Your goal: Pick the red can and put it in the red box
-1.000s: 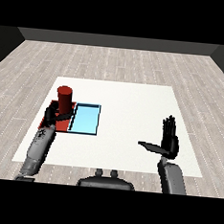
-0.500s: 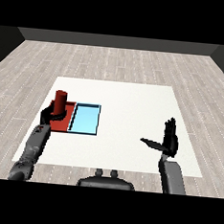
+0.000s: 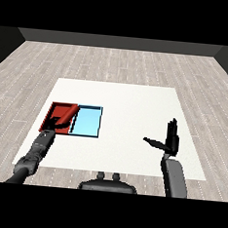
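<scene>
Look at the white counter (image 3: pixel 136 103): you have two trays side by side near its left edge, the red tray (image 3: pixel 55 112) on the outside and the light blue tray (image 3: pixel 88 122) touching it on the inner side. The red can (image 3: pixel 67 116) lies tipped over inside the red tray, its body slanting from the tray's near left toward the far right, up against the wall shared with the blue tray. Your left hand (image 3: pixel 53 125) sits at the near edge of the red tray, right at the lower end of the can; its dark fingers overlap the can there, but you cannot tell from this view whether they are curled round it or have come apart from it. The left forearm runs down to the lower left corner of the view. Your right hand (image 3: pixel 169 142) is well apart from both trays, raised over the right part of the counter. Its fingers stand straight up and together, the thumb sticks out sideways toward the left, and it holds nothing
</scene>
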Motion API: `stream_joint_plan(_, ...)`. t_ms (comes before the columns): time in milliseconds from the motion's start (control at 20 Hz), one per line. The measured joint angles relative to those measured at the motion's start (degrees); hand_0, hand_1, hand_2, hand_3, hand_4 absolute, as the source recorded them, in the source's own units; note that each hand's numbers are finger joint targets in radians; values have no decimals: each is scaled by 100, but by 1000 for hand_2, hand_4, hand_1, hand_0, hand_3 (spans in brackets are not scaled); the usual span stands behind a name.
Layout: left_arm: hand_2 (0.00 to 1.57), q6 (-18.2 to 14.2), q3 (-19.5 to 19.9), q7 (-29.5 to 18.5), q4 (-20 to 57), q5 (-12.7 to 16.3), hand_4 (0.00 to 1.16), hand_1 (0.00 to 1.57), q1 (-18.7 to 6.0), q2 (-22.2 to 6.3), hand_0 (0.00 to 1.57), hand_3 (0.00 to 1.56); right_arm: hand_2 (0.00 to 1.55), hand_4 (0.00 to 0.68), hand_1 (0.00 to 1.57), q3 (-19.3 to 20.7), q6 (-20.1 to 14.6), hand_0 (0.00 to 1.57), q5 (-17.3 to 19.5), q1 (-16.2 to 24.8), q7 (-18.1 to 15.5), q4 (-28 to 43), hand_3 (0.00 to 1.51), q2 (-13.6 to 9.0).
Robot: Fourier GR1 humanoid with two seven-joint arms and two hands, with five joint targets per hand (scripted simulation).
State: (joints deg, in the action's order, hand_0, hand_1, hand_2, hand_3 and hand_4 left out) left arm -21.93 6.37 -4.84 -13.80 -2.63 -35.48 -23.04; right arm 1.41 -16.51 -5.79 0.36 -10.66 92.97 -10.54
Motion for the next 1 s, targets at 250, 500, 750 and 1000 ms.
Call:
stream_joint_plan(250, 0, 174, -56, 145, 607, -176, 0, 0, -230, -132, 0, 0, 0, 0, 0, 44, 15, 0, 18, -156, -11, -111, 0, -15)
stream_joint_plan(500, 0, 437, 268, -200, 685, 88, 0, 0, -175, -249, 0, 0, 0, 0, 0, 87, 105, 0, -11, -112, -89, -67, 0, -43)
stream_joint_plan(750, 0, 681, 807, -1201, 208, 615, 0, 0, -37, -347, 0, 0, 0, 0, 0, 40, 221, 0, -84, 101, -51, 391, 0, -65)
stream_joint_plan(1000, 0, 1444, 1360, -2700, -824, 1320, 0, 0, 4, -83, 0, 0, 0, 0, 0, -90, 421, 0, -191, 106, -26, 685, 0, -83)
